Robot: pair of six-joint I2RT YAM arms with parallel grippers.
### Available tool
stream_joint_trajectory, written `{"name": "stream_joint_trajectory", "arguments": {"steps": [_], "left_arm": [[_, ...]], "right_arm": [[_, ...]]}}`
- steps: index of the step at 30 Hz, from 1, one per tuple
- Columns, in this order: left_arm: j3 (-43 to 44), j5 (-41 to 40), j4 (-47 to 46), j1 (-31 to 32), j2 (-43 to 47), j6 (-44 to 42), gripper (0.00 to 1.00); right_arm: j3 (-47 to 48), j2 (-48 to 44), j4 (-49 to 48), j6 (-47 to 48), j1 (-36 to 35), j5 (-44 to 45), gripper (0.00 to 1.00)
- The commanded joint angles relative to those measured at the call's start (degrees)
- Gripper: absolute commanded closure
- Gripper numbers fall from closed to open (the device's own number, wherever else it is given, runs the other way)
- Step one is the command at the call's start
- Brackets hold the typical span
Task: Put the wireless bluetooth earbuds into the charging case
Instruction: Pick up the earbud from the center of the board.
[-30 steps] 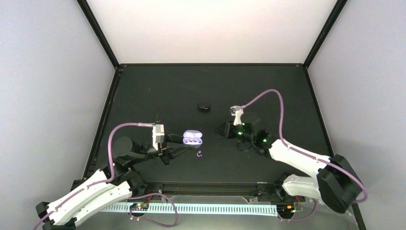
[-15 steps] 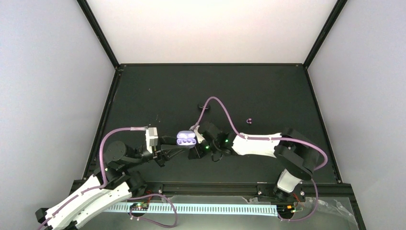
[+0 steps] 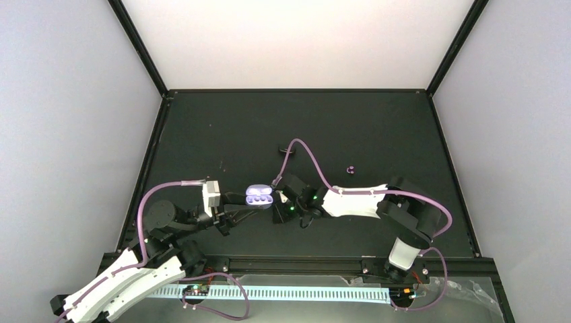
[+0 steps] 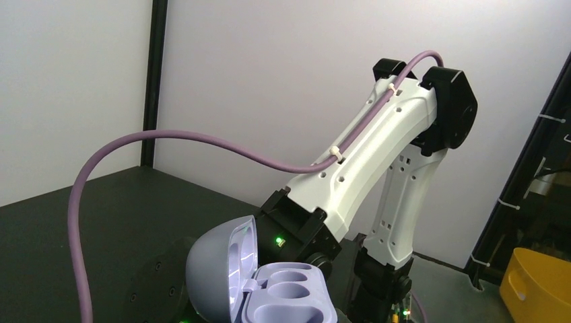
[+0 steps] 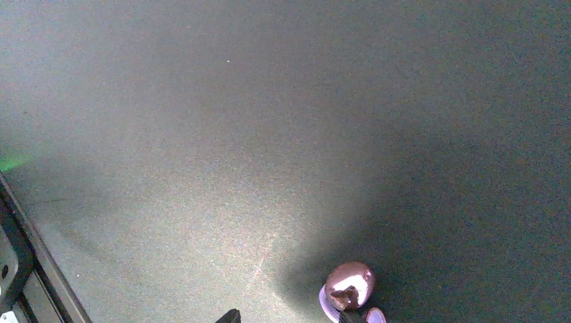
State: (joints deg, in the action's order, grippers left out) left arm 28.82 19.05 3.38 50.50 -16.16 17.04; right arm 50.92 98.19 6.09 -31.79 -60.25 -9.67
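Now our right gripper, opening impossible to tell, has swung over an earbud beside the empty charging case that our left gripper clamps, so pickup seems next.

Left arm extended inward, left gripper jaws closed; right arm reaching left, right gripper jaws parted

Look, the rounded clamshell charging case showed a grey-lavender shell, pale lilac inside; the tiny glossy earbud gleamed pinkish-purple against the matte black counter.
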Motion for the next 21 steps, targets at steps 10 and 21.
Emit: {"name": "stream_joint_trajectory", "arguments": {"steps": [10, 21], "left_arm": [[0.39, -1.26, -0.49, 0.3, -0.05, -0.34, 0.98], [0.1, -1.25, -0.9, 0.3, -0.5, -0.25, 0.98]], "right_arm": [[0.11, 0.92, 3.06, 1.39, -0.09, 6.75, 0.65], [1.64, 2.49, 4.66, 2.47, -1.27, 12.29, 0.77]]}}
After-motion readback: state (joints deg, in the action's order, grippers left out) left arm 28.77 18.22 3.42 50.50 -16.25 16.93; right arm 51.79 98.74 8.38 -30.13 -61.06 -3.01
